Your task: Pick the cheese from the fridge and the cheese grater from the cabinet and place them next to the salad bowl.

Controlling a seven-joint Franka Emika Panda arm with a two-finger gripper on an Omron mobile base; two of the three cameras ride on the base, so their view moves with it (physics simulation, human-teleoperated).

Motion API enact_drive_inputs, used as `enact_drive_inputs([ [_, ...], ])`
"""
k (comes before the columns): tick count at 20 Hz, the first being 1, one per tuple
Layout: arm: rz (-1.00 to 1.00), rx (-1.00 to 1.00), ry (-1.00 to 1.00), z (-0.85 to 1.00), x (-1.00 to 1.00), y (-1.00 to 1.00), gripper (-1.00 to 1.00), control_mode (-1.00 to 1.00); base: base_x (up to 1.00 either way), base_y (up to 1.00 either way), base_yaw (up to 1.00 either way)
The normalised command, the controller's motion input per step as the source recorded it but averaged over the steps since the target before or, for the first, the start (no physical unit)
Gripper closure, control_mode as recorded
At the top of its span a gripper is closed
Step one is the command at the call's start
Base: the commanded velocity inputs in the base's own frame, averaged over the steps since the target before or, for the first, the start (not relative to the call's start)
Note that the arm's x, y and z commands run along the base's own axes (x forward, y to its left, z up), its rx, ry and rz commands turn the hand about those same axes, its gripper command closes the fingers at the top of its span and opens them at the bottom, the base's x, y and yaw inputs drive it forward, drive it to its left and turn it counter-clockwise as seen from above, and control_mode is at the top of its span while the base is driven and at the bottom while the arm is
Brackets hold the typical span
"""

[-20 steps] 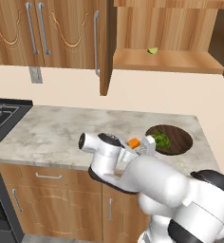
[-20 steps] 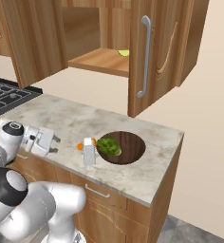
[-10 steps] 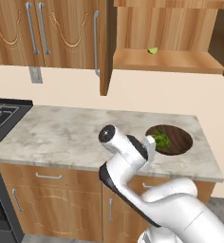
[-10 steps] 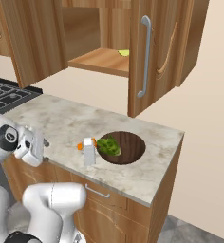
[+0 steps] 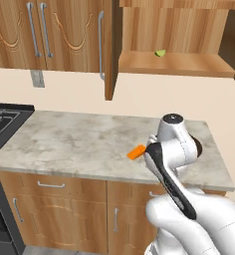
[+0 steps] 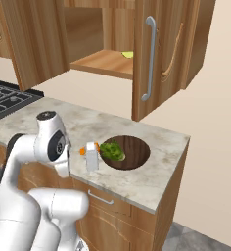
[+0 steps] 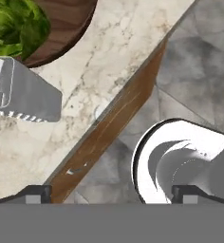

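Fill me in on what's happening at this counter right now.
The robot arm holds nothing: its gripper is open, out past the counter's front edge. The cheese grater stands upright on the counter beside the salad bowl, with the cheese just on its other side. The cabinet above is open.

Both base views are looking forward and down from behind the arm, sharing the marble table [image 5: 79,144], the open cabinet [image 6: 107,63] at twelve o'clock and the cheese [image 5: 136,152]. The hand view is hovering close over the table's front edge, facing almost straight down, probably tilted, catching the cheese grater [image 7: 23,92] at nine o'clock.
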Motion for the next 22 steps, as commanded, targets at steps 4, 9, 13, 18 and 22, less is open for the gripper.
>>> enact_drive_inputs([
  [4,0.00,0.44,0.17,0.12,0.22,-0.47,-1.00,-1.00,0.00,0.00,0.00],
  [9,0.07,-0.11,-0.15,0.17,0.02,0.06,-1.00,-1.00,0.00,0.00,0.00],
  [13,0.28,-0.19,-0.28,0.34,0.01,-0.04,-1.00,-1.00,0.00,0.00,0.00],
  [18,0.49,-0.16,-0.17,0.45,-0.16,0.21,-1.00,-1.00,0.00,0.00,0.00],
  [22,0.51,-0.18,-0.15,0.40,-0.32,0.62,-1.00,-1.00,0.00,0.00,0.00],
])
